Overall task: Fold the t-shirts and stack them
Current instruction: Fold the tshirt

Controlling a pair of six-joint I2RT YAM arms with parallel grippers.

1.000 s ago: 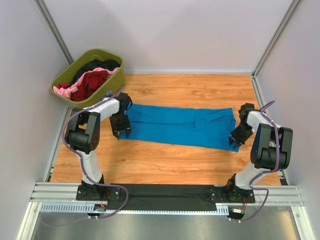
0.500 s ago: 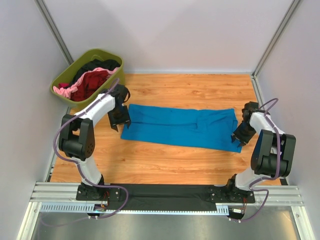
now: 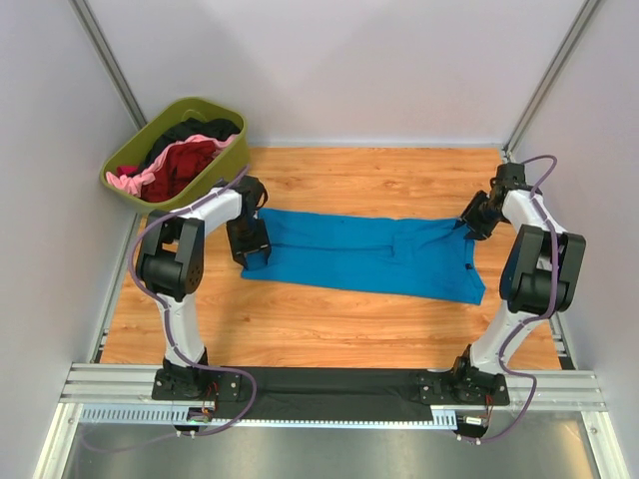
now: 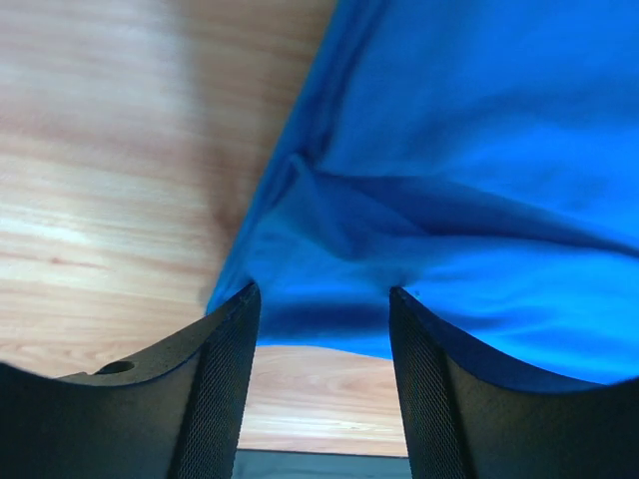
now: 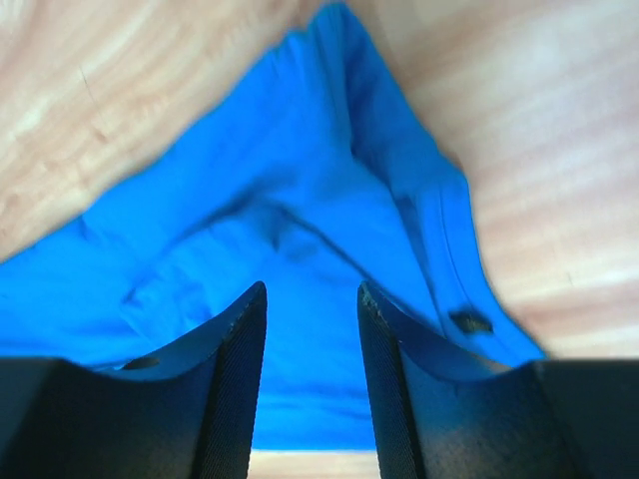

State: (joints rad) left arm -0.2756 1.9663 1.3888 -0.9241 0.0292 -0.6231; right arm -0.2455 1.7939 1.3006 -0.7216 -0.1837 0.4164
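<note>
Left hand (image 3: 252,249) and right hand (image 3: 471,218) both parted, empty, with blue t-shirt (image 3: 364,254) ends just beneath. Looked mid-fold; next called for pinching those ends.

You have the spread t-shirt (image 3: 364,254) lying flat on the table (image 3: 329,324), across its middle, with its long side running left to right. The tub (image 3: 222,172) sits in the far left corner, behind and to the left of the shirt's left end and apart from it. The other t-shirts (image 3: 185,160) are heaped inside the tub. Your left gripper (image 3: 252,253) stands over the shirt's left end, by its near corner. Your right gripper (image 3: 469,221) is at the shirt's far right corner.
</note>
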